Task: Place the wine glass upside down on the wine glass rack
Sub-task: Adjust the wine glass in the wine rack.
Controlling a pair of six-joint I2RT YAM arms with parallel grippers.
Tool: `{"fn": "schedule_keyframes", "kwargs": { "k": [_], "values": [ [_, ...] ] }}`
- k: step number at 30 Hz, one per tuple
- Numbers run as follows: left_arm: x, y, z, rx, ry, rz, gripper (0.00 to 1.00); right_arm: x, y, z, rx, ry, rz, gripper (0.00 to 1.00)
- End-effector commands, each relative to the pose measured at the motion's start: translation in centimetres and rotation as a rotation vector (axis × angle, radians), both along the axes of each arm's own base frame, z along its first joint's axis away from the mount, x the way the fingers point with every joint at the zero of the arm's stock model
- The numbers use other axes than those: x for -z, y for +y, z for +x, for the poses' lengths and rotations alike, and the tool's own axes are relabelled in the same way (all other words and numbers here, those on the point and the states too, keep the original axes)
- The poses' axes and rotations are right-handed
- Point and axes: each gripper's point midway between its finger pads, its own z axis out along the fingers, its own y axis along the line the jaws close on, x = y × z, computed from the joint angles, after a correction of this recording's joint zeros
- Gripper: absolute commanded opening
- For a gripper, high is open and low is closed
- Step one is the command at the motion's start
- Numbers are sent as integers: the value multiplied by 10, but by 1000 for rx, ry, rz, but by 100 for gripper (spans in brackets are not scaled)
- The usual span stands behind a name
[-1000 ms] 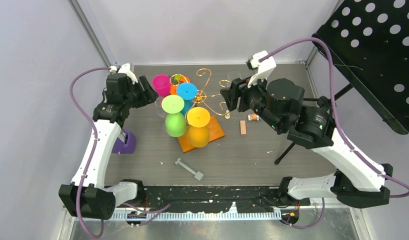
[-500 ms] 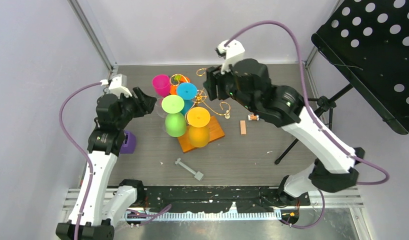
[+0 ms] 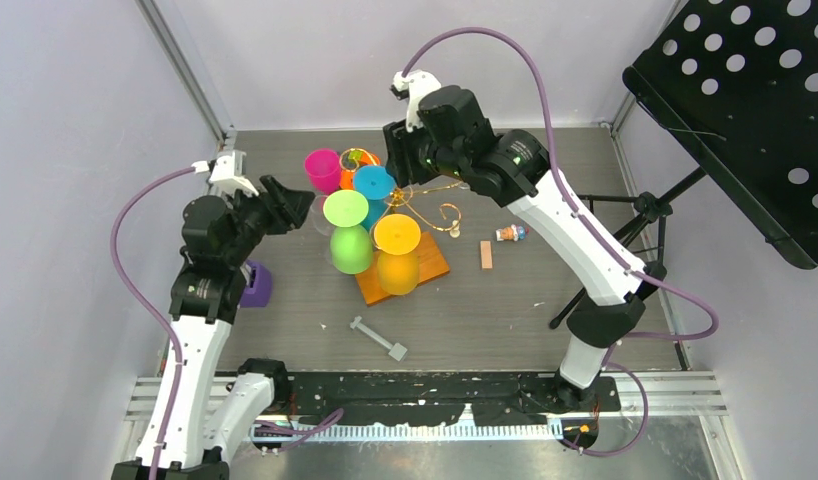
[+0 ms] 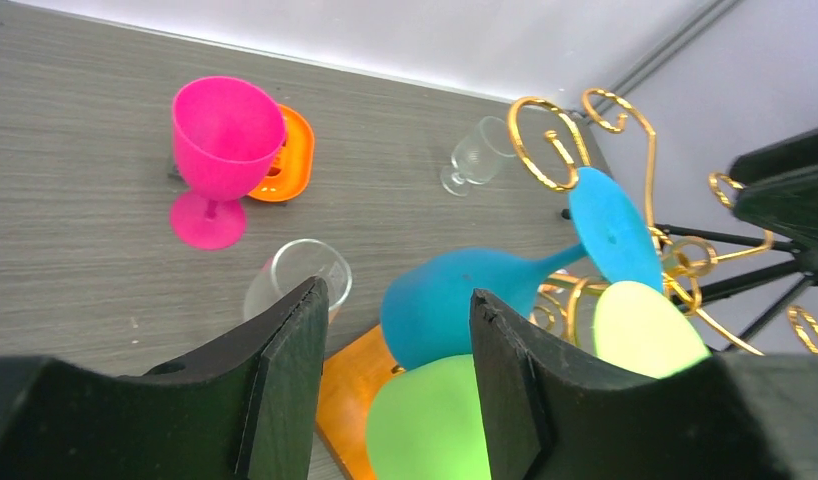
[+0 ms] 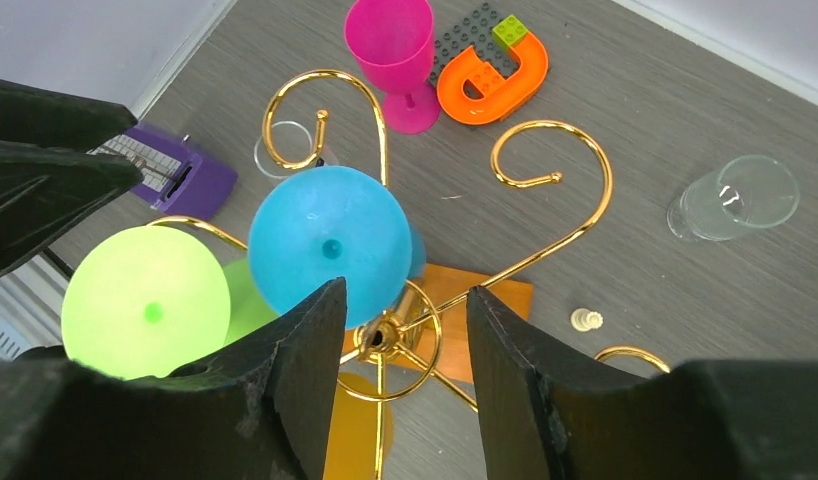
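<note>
The wine glass rack (image 3: 426,193) is a gold wire stand on an orange base (image 3: 434,263). Blue (image 3: 373,182), green (image 3: 346,209) and yellow (image 3: 396,234) glasses hang on it upside down. A pink wine glass (image 3: 323,168) stands upright on the table behind the rack, also in the left wrist view (image 4: 226,135) and the right wrist view (image 5: 391,42). My left gripper (image 3: 297,200) is open and empty left of the rack, facing the blue glass (image 4: 455,305). My right gripper (image 5: 405,310) is open and empty, directly above the rack's stem (image 5: 390,332).
A clear cup (image 4: 297,276) stands by the rack and a small clear stemmed glass (image 4: 477,156) further back. An orange toy (image 5: 490,76), a purple block (image 3: 252,285), a grey part (image 3: 378,338) and a black perforated stand (image 3: 755,110) are around.
My right arm has swung left and down from beside the rack to over its top. My left arm has drawn back slightly toward the left, still open.
</note>
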Motion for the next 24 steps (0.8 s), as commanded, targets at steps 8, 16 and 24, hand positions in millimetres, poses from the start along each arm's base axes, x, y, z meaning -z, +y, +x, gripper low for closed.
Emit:
{"fn": "schedule_keyframes", "kwargs": {
  "k": [8, 16, 24],
  "values": [
    [-80, -22, -19, 136, -206, -88, 52, -2, 0, 5, -52, 36, 62, 53],
    [-109, -45, -34, 305, -184, -78, 50, 10, 0, 9, -55, 55, 45, 48],
    [-118, -52, -38, 356, -120, 0, 50, 19, 2, 14, -55, 72, 42, 45]
  ]
}}
